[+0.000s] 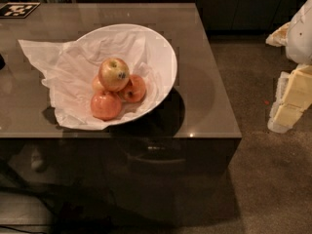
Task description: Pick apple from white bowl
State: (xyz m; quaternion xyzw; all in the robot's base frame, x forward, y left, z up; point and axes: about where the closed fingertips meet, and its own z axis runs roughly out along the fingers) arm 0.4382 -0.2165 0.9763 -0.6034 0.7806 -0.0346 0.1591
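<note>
The white bowl [165, 57] stands on the brown table [209, 96], left of centre, tilted toward me and lined with crumpled white paper [53, 67] that spills over its left side. Red-yellow apples lie piled in it: one on top [114, 73], one to the right [134, 88], one in front [106, 105], and another partly hidden behind. My gripper [288, 101], with cream-coloured parts, hangs at the right edge of the view, off the table and well to the right of the bowl, below a white arm segment [300, 38].
A black-and-white marker tag [17, 9] lies on the table's far left corner. The table's right edge [222, 77] and front edge [122, 136] drop to a speckled carpet floor [263, 179]. Dark cabinets run along the back.
</note>
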